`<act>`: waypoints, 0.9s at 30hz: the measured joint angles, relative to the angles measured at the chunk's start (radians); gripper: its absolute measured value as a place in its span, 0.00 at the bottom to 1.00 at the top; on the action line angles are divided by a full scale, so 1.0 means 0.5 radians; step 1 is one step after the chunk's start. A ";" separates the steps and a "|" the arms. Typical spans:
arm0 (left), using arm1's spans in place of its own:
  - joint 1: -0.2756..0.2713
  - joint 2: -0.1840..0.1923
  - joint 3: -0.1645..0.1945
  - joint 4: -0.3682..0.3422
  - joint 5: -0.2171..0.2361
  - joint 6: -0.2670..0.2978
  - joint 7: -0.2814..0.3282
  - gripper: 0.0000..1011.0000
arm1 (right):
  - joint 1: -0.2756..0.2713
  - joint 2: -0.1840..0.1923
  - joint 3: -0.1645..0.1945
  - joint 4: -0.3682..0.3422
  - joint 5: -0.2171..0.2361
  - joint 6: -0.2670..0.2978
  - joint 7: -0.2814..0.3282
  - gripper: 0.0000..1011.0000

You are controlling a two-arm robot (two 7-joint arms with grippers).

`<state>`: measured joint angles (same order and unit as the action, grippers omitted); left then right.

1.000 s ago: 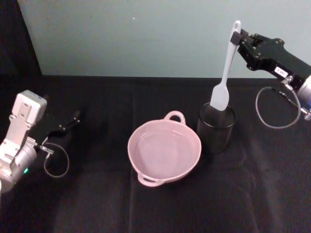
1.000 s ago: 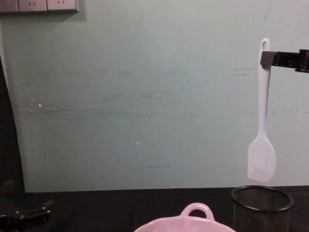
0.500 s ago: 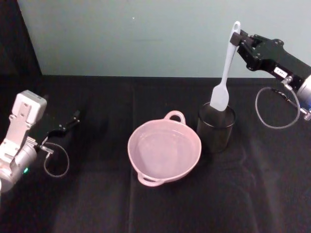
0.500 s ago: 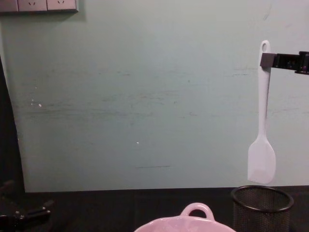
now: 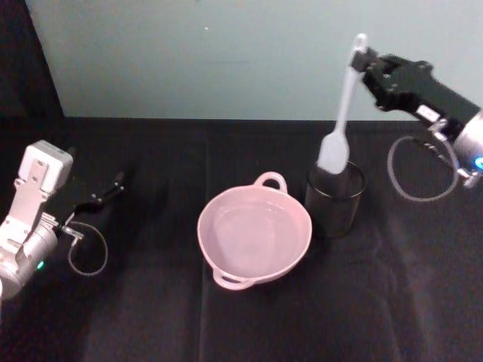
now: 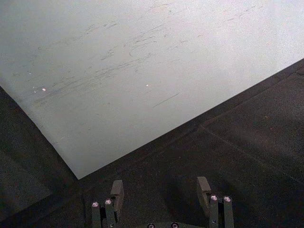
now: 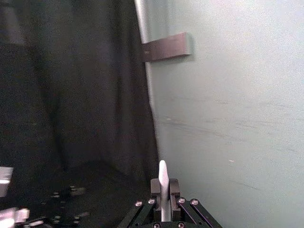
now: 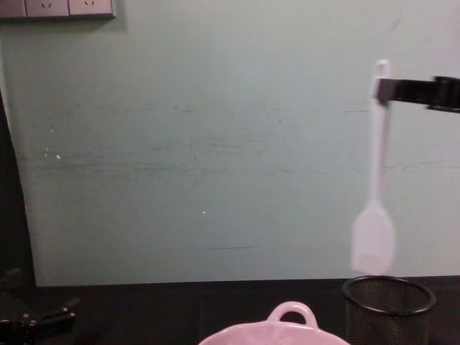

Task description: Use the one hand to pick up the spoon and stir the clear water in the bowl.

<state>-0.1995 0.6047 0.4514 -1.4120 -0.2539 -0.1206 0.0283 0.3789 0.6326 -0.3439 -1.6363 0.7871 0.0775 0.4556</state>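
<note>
Bowl (image 5: 205,240) left of mesh cup (image 5: 334,207), spoon (image 5: 333,153) seemingly above.

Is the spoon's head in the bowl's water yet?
No: in the chest view the spoon hangs from the right gripper, its head in the air above the black mesh cup, clear of the pink bowl.

Right tool (image 5: 367,66) raised high at right, arm reaching inward, fingers clamped on the spoon (image 5: 333,153) handle. Left tool (image 5: 113,186) low at left near tabletop, fingers apart.

right hand (image 8: 379,90) holds the spoon (image 8: 373,241) upright above the mesh cup (image 8: 389,316).
</note>
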 joint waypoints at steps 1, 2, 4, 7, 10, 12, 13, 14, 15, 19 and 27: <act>0.000 0.000 0.000 0.000 0.000 0.000 0.000 1.00 | 0.012 -0.025 -0.030 -0.011 -0.015 0.005 0.013 0.11; 0.000 0.000 0.000 0.000 0.000 0.000 0.000 1.00 | 0.019 -0.041 -0.046 -0.016 -0.020 0.007 0.020 0.11; 0.000 0.000 0.000 0.000 0.000 0.000 0.000 1.00 | 0.037 -0.086 -0.095 -0.022 -0.037 0.009 0.037 0.11; 0.000 0.000 0.000 0.000 0.000 0.000 0.000 1.00 | 0.058 -0.149 -0.163 -0.016 -0.060 0.009 0.065 0.11; 0.000 0.000 0.000 0.000 0.000 0.000 0.000 1.00 | 0.070 -0.194 -0.219 0.004 -0.085 0.002 0.083 0.11; 0.000 0.000 0.000 0.000 0.000 0.000 0.000 1.00 | 0.075 -0.235 -0.266 0.039 -0.117 -0.021 0.100 0.11; 0.000 0.000 0.000 0.000 0.000 0.000 0.000 1.00 | 0.075 -0.247 -0.277 0.051 -0.124 -0.030 0.104 0.11; 0.000 0.000 0.000 0.000 0.000 0.000 0.000 1.00 | 0.073 -0.260 -0.289 0.069 -0.134 -0.046 0.112 0.11; 0.000 0.000 0.000 0.000 0.000 0.000 0.000 1.00 | 0.064 -0.282 -0.307 0.097 -0.145 -0.071 0.124 0.11; 0.000 0.000 0.000 0.000 0.000 0.000 0.000 1.00 | 0.032 -0.320 -0.340 0.162 -0.181 -0.119 0.148 0.11; 0.000 0.000 0.000 0.000 0.000 0.000 0.000 1.00 | -0.031 -0.356 -0.375 0.237 -0.236 -0.148 0.176 0.11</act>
<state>-0.1995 0.6047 0.4514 -1.4120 -0.2539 -0.1205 0.0283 0.3634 0.4547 -0.5312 -1.5178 0.6692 0.0035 0.5438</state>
